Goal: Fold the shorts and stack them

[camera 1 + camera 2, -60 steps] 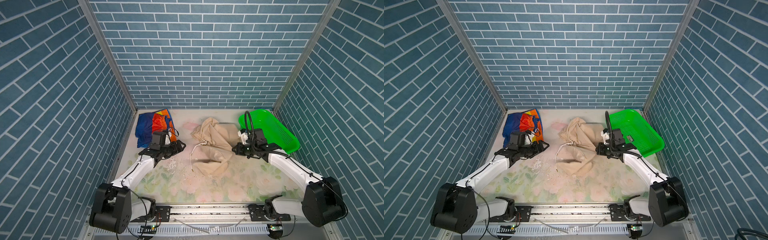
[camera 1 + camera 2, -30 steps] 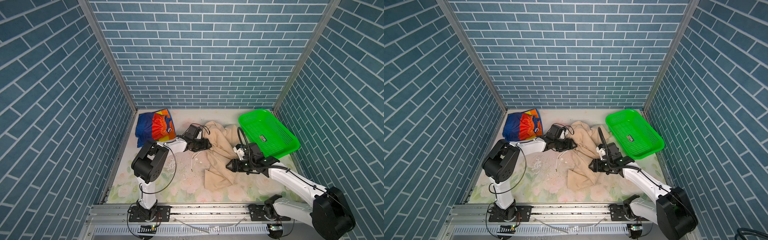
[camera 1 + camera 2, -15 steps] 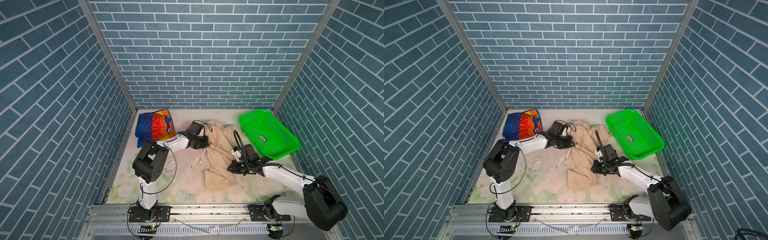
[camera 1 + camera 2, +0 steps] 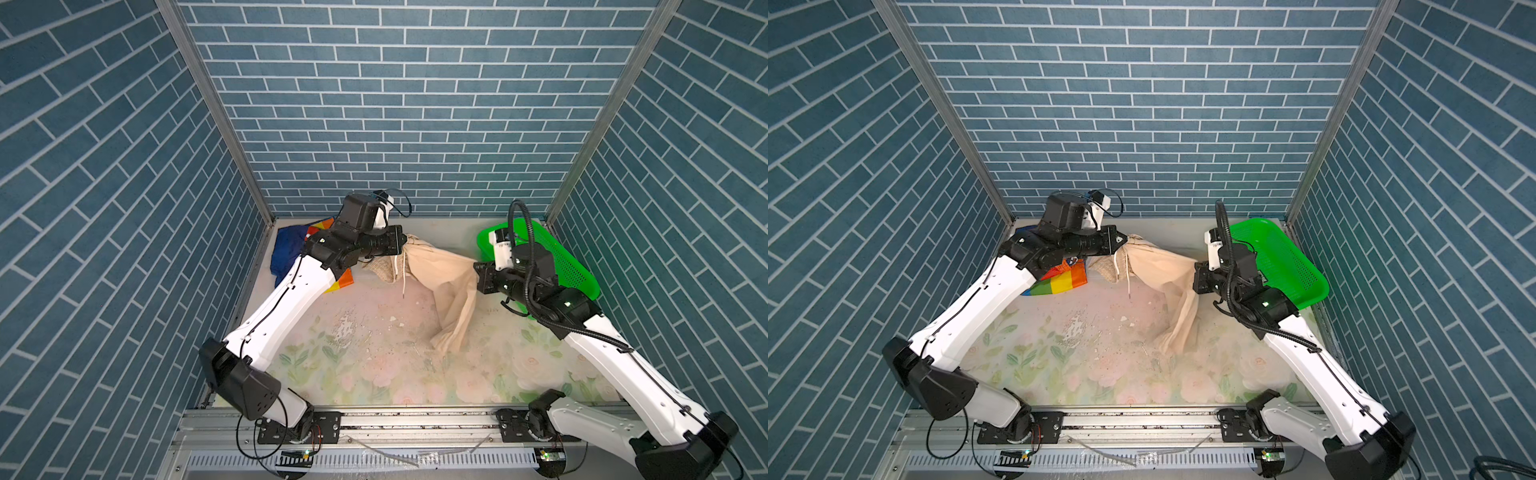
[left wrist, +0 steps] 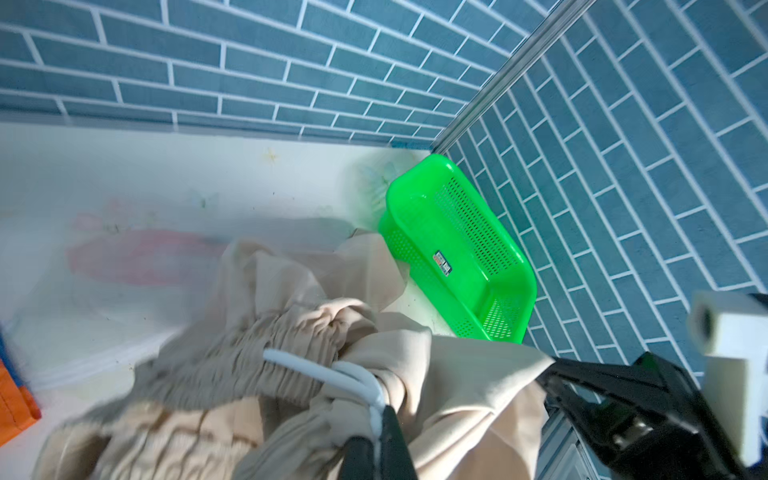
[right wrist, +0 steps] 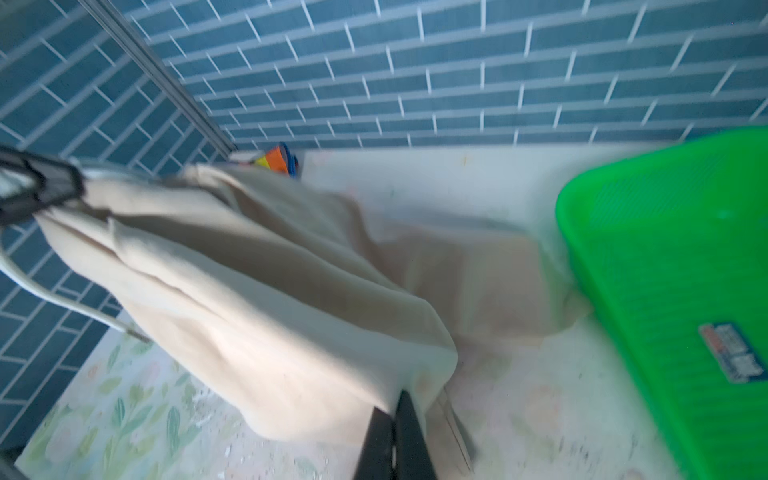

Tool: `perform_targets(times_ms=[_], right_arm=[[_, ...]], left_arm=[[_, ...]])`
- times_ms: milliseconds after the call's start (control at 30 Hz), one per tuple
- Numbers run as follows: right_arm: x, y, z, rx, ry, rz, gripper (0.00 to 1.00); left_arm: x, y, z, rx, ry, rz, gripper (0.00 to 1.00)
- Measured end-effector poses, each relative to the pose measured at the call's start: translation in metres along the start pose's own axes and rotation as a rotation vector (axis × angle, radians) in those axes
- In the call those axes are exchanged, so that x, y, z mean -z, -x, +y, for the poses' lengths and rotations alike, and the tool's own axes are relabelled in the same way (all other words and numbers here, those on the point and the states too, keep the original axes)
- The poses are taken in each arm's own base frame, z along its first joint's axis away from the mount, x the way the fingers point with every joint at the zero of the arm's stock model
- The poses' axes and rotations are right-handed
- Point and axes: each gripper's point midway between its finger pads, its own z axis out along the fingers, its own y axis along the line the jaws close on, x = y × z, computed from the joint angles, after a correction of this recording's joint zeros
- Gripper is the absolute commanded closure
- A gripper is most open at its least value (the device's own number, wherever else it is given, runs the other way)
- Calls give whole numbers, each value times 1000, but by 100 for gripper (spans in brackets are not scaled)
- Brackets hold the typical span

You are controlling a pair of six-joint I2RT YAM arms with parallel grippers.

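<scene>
We hold the beige shorts (image 4: 436, 266) up at the far middle, left gripper (image 4: 401, 246) and right gripper (image 4: 477, 272) each pinching an end tight; rainbow shorts (image 4: 1065, 282) lie far left, nothing stacked yet.

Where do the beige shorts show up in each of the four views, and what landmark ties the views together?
Top view: beige shorts at centre, left of the green basket.
Top view: shorts at centre, left of the basket.
Left wrist: bunched in the foreground, basket behind.
Right wrist: draped across the foreground, basket alongside.
Shared landmark: the green basket.
</scene>
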Motion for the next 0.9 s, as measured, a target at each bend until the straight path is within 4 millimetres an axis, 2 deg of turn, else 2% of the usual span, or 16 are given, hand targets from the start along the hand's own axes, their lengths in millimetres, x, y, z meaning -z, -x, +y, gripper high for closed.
perform_targets(times_ms=[67,133,200,267,300,367,433,500,633,667,700,733,767,833,900], right_arm=[[11,24,6,25,13,-60,100],[17,35,14,48,43,-85,100],[12,31,21,56,78,-62,100],[0,18,26,58,109,-17,100],[-9,6,29,58,127,16,100],[-27,-31,30,52,153,103,100],[-46,-77,31,31,182,215,100],[-58,-112,33,8,211,297,100],[-73,-149,42,-49,274,390,100],[-76,-154,44,-66,285,406,87],[-80,-162,44,-93,289,426,68],[-82,-170,38,-112,265,446,54],[-85,-179,29,-136,232,465,46],[-87,-192,10,-172,158,491,37],[-83,-204,-2,-176,98,511,34]], left_arm=[[11,7,-5,-23,-1,-23,100],[22,8,-5,-49,16,-38,100],[29,5,0,-64,40,-43,100],[34,-5,11,-67,64,-35,100],[35,-14,21,-61,82,-24,100],[34,-38,44,-39,124,15,100],[26,-72,75,5,164,86,100],[13,-106,104,65,192,164,100],[-8,-166,154,191,245,272,100],[-11,-175,160,206,251,280,100],[-13,-181,167,215,266,280,100],[-11,-187,181,225,320,275,100],[-8,-190,195,237,369,271,100],[-3,-194,221,253,469,264,100],[-2,-194,233,249,525,258,100]])
